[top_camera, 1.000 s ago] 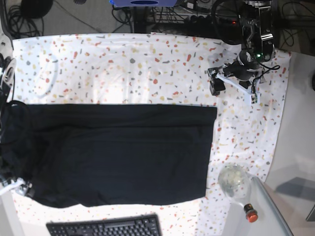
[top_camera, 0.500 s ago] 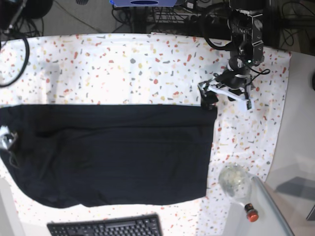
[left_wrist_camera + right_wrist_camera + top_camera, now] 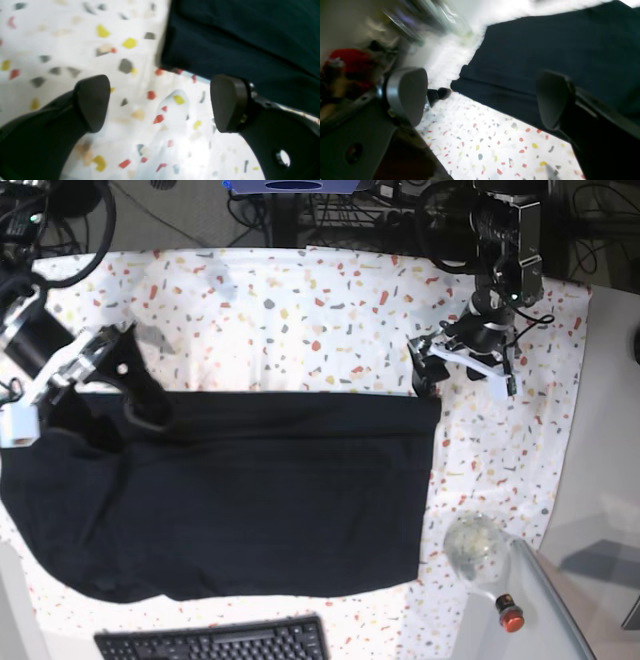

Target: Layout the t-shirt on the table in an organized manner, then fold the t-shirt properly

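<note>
The large flat table [image 3: 300,310] is clad in white cloth speckled with red, orange, yellow and grey flecks. A plain black soft fabric t-shirt [image 3: 250,490] lies spread flat directly on it, covering the middle and lower-left area in the base view. Its upper edge runs straight across; its right edge is straight. Speckled cloth remains exposed above and to the right of the garment. A black keyboard [image 3: 215,642] sits at the table's lower edge, just below the garment.

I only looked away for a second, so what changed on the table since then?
The right claw rose from the shirt's lower left corner to its top edge, open and empty. The left claw dropped closer to the t-shirt's top right corner, open too. The shirt's left end shifted; the keyboard stayed put.
</note>
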You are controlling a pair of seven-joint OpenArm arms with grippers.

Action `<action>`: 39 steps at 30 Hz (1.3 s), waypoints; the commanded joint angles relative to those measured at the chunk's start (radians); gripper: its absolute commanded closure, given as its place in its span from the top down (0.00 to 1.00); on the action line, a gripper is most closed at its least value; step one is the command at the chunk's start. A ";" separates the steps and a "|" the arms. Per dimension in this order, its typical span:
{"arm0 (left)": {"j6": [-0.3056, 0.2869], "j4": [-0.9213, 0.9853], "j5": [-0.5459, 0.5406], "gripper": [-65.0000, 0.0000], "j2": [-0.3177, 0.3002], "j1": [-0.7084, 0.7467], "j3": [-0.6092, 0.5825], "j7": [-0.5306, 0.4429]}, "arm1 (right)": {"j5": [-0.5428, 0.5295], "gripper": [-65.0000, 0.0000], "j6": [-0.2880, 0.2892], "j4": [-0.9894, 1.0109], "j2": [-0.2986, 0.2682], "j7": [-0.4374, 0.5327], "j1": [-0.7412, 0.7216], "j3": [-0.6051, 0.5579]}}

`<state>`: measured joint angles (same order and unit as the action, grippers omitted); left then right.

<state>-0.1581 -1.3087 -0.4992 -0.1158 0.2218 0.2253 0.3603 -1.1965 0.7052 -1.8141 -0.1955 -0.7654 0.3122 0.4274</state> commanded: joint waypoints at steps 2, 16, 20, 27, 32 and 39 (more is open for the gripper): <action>0.013 -0.009 0.004 0.93 -0.018 0.018 0.003 0.026 | -0.035 1.00 -0.007 0.020 -0.009 -0.088 -0.043 0.069; -0.257 -0.475 0.003 0.93 0.008 0.129 -0.198 0.033 | 0.134 1.00 -0.069 -0.163 -0.028 -0.394 -0.101 0.120; -0.206 -0.543 0.003 0.93 0.046 0.031 -0.361 0.033 | 0.089 1.00 -0.069 -0.187 -0.035 -0.421 -0.087 0.120; 0.009 -0.526 0.003 0.93 0.196 -0.215 -0.499 0.032 | -0.016 1.00 -0.074 -0.191 -0.061 -0.538 -0.084 0.118; 0.012 -0.392 0.010 0.93 0.242 -0.336 -0.590 0.032 | -0.019 1.00 -0.075 -0.192 -0.066 -0.576 -0.083 0.116; 0.009 -0.217 -0.011 0.93 0.242 -0.350 -0.737 0.024 | 0.008 1.00 -0.081 -0.197 -0.075 -0.558 -0.100 0.003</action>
<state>-0.1551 -1.5028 -0.5030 0.1200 -0.0998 -0.5236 0.4271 -1.1767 0.6285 -1.9934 -0.2478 -1.3338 0.2199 0.4213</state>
